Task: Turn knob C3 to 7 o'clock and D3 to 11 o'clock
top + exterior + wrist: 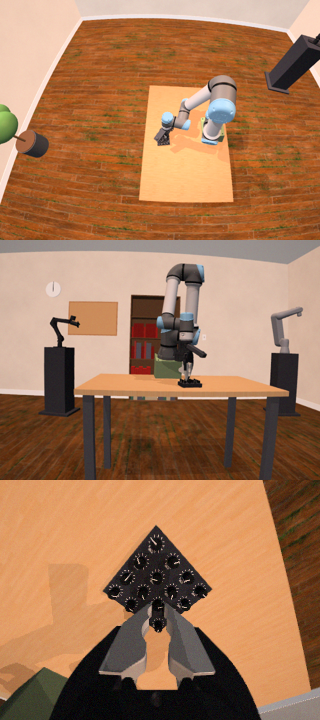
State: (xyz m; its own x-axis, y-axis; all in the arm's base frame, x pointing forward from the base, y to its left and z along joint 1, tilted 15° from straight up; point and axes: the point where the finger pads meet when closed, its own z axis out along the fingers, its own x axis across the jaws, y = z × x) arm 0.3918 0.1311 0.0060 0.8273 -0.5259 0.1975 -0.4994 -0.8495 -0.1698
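Note:
The black knob box [163, 141] [189, 383] [157, 575] lies on the wooden table [186, 175] [144, 385] near its left edge. In the wrist view it appears as a diamond with several small black knobs, each with white marks. My gripper [165, 136] [187, 376] [157, 603] points straight down over the box's corner nearest the wrist camera. Its two grey fingers stand close on both sides of one knob [158, 625] at that corner and are shut on it. The fingers hide the knobs beside it.
The arm's green base block [222, 134] [166, 368] stands on the table behind the box. Black pedestals with other arms [58, 376] [283, 379] stand off the table on both sides. A bookshelf [144, 335] is at the back wall.

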